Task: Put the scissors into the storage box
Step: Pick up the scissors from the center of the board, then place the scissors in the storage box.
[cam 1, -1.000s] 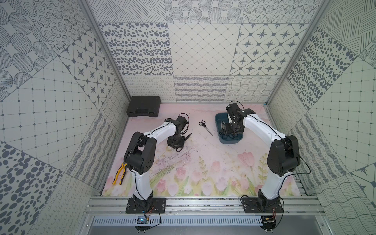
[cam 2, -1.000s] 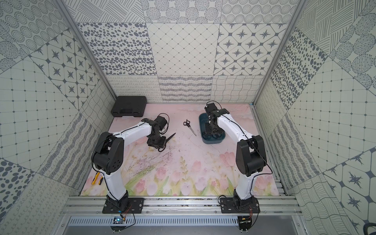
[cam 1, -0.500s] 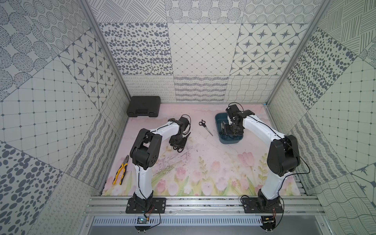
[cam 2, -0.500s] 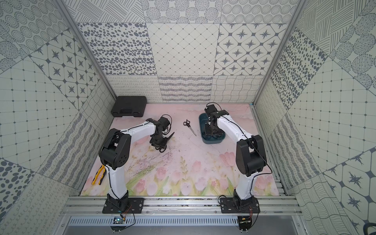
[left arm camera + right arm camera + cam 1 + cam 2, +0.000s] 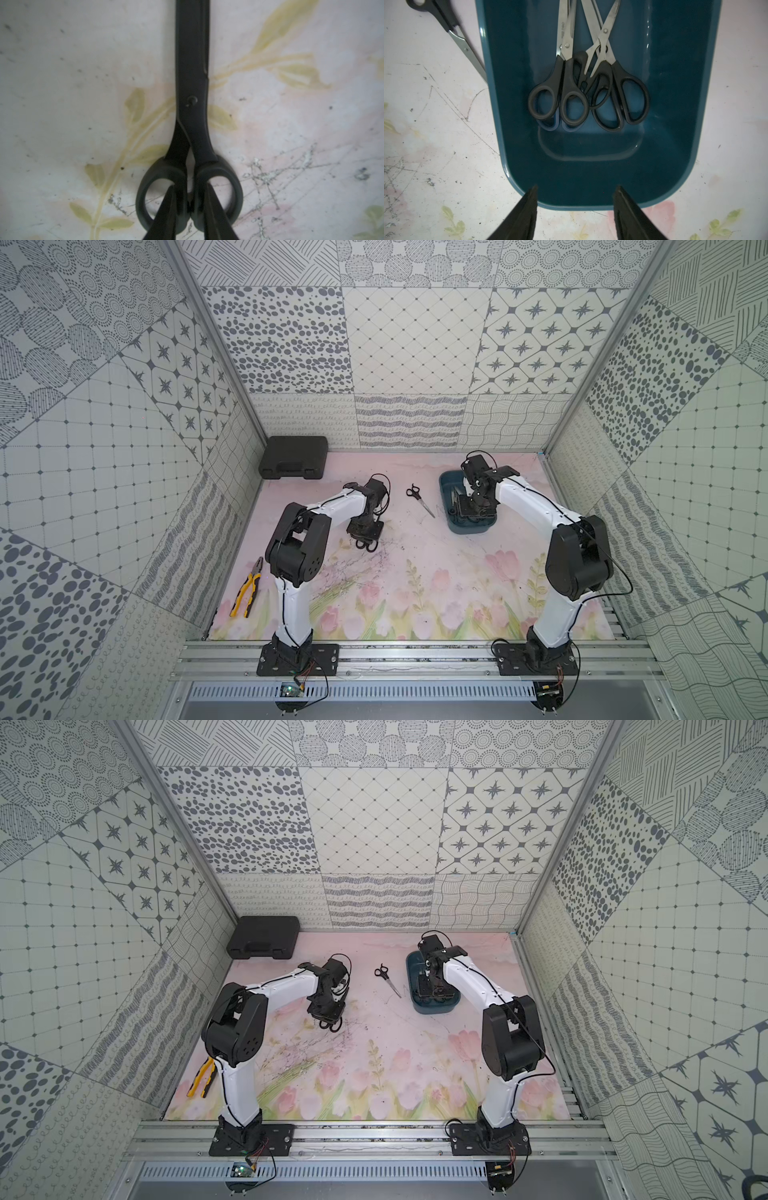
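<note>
White arms (image 5: 336, 506) carry black joints and thin cables.

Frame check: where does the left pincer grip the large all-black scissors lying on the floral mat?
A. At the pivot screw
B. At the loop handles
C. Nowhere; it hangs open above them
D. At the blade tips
B: in the left wrist view the left pincer has one finger inside each handle loop of the all-black scissors, closed on the loops' inner rims, away from pivot and blades.

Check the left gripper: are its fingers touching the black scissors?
Touching. The left wrist view shows the fingers of the left gripper inside both handle loops of the black scissors, pinching their inner rims.
</note>
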`<action>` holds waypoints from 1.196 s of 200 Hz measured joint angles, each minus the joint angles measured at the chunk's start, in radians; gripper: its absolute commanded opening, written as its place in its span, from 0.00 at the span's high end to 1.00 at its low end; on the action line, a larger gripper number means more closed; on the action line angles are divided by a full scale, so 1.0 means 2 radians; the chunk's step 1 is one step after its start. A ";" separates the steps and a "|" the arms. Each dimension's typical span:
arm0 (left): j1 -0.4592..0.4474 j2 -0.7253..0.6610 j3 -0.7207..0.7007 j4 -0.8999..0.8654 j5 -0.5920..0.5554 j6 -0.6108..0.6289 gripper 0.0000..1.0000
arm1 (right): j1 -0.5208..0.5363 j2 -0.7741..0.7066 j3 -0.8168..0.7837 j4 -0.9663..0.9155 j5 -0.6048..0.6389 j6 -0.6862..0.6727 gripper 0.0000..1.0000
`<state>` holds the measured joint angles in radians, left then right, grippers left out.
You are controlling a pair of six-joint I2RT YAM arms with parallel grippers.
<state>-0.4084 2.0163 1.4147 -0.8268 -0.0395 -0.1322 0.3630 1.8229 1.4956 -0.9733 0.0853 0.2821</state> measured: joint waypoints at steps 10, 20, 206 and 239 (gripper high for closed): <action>-0.002 -0.004 -0.001 -0.001 -0.004 -0.003 1.00 | 0.000 -0.001 0.000 0.000 -0.001 0.000 0.38; -0.006 -0.010 -0.003 0.000 -0.008 -0.006 1.00 | 0.000 -0.004 0.000 0.001 -0.001 0.000 0.38; -0.164 0.234 0.479 0.201 0.138 -0.230 1.00 | -0.091 -0.223 -0.145 0.100 0.077 0.065 0.36; -0.170 0.279 0.499 0.220 0.138 -0.302 1.00 | -0.092 -0.223 -0.157 0.101 0.076 0.065 0.36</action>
<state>-0.7479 2.5752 2.4130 -0.3859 0.2363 -0.7368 0.1787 1.3766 1.1816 -0.7712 0.2379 0.4118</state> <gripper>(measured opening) 0.220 0.637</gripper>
